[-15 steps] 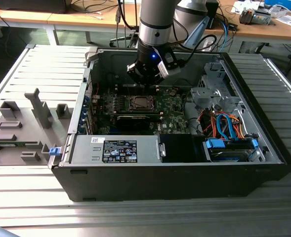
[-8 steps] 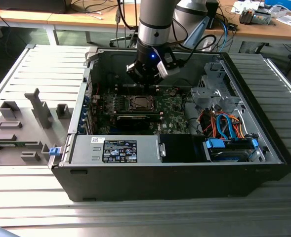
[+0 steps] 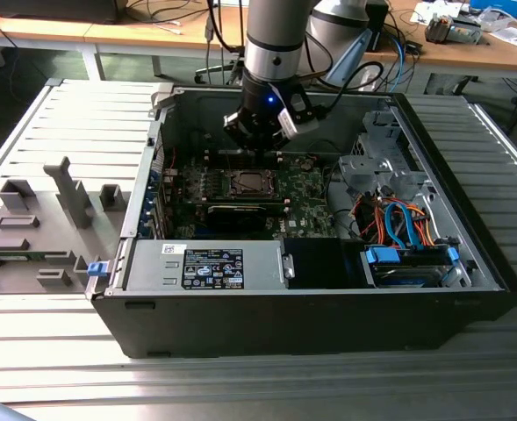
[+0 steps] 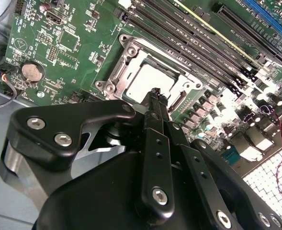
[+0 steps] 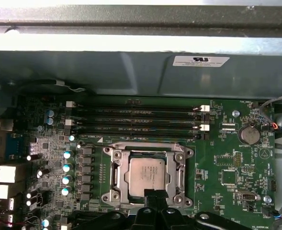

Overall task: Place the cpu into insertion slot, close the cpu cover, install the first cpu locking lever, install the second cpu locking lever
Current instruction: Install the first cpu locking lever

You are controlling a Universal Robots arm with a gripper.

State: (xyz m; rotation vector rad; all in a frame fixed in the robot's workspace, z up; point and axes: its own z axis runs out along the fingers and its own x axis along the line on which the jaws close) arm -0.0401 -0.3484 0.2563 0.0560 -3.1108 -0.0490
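One cpu (image 5: 147, 175) under cover (image 5: 114, 173)

An open computer case (image 3: 240, 329) on a slatted metal table (image 3: 258, 386): memory slots (image 5: 136, 120), a coin battery (image 5: 250, 134), blue and orange cables (image 3: 403, 219), grey fixtures (image 3: 30, 228) beside it.

A white label (image 5: 200, 61) on the case wall above the memory slots (image 5: 136, 120) and a black label (image 3: 212, 268) on the power supply housing (image 3: 153, 263) are carrying print; none is showing legibly.
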